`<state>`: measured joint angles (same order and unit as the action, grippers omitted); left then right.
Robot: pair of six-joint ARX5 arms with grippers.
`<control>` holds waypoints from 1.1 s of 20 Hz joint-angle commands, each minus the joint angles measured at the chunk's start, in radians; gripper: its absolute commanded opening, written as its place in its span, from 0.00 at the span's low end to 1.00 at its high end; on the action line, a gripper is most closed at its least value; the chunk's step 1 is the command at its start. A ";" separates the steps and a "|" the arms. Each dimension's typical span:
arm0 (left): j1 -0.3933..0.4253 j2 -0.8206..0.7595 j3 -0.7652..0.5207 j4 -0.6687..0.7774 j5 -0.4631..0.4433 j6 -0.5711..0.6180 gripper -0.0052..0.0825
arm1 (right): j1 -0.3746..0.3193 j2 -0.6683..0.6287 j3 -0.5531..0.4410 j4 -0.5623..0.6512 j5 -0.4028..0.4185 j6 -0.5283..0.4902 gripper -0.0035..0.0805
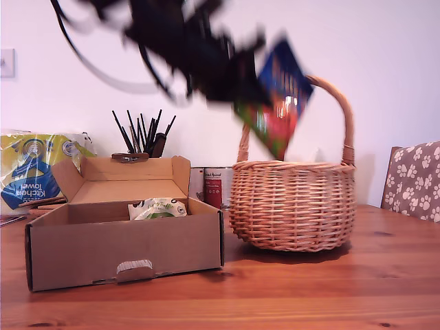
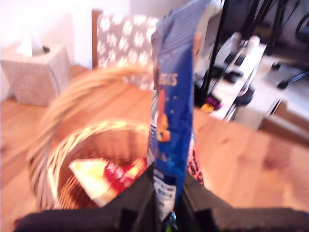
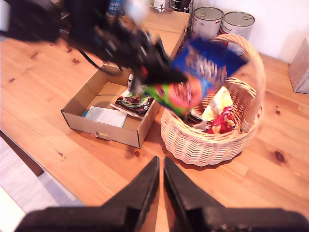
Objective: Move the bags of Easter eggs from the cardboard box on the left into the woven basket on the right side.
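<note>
The blue-topped bag [image 1: 278, 103] is clamped at one end by my first gripper [image 2: 168, 203] and hangs above the wicker basket [image 1: 292, 206]; it is judged light, crinkly and limp, so an edge pinch is advised; slippage on the glossy film is possible. A white bag [image 1: 158, 208] lies in the corrugated box [image 1: 124, 251]; yellow and red packets [image 3: 217, 113] lie in the basket. My second gripper [image 3: 161, 181] is held aloft with jaws nearly closed, nothing between them.

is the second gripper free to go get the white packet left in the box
Probably yes: my second gripper holds nothing, and the white packet lies uncovered in the open cardboard box.
</note>
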<state>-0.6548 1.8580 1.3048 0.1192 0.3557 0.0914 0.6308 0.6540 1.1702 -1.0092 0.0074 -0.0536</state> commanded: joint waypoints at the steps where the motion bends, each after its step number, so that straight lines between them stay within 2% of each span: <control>1: -0.001 0.029 -0.014 0.060 0.002 0.014 0.10 | 0.004 -0.005 -0.005 -0.001 -0.001 0.000 0.03; 6: -0.003 0.066 -0.014 0.092 -0.031 -0.013 0.13 | 0.004 -0.005 -0.005 -0.006 -0.001 0.000 0.03; 7: -0.003 0.066 -0.014 0.095 -0.035 -0.013 0.20 | 0.004 -0.005 -0.005 -0.007 -0.001 0.000 0.03; 9: -0.010 0.066 -0.014 0.126 -0.035 -0.014 0.52 | 0.004 -0.005 -0.005 -0.006 -0.001 0.000 0.03; 10: -0.011 0.066 -0.013 0.145 -0.037 -0.024 0.64 | 0.004 -0.005 -0.005 -0.007 -0.001 0.000 0.03; 14: -0.017 0.065 0.008 0.148 -0.051 -0.039 0.64 | 0.004 -0.005 -0.005 -0.015 0.000 0.002 0.03; 15: -0.017 0.058 0.013 0.143 -0.050 -0.039 0.63 | 0.004 -0.005 -0.005 -0.019 0.003 0.005 0.03; 17: -0.017 0.037 0.027 0.115 -0.050 -0.039 0.50 | 0.004 -0.005 -0.005 -0.026 0.011 0.005 0.03; 18: -0.017 0.021 0.031 0.101 -0.050 -0.039 0.39 | 0.004 -0.005 -0.005 -0.025 0.021 0.004 0.03; 20: -0.017 -0.027 0.033 0.048 -0.050 -0.039 0.06 | 0.004 -0.004 -0.005 -0.024 0.033 0.003 0.03; 22: -0.017 -0.080 0.032 -0.032 -0.050 -0.039 0.04 | 0.004 0.004 -0.005 -0.024 0.037 0.004 0.03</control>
<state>-0.6678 1.8206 1.3186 0.0975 0.3046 0.0563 0.6308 0.6552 1.1702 -1.0359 0.0406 -0.0517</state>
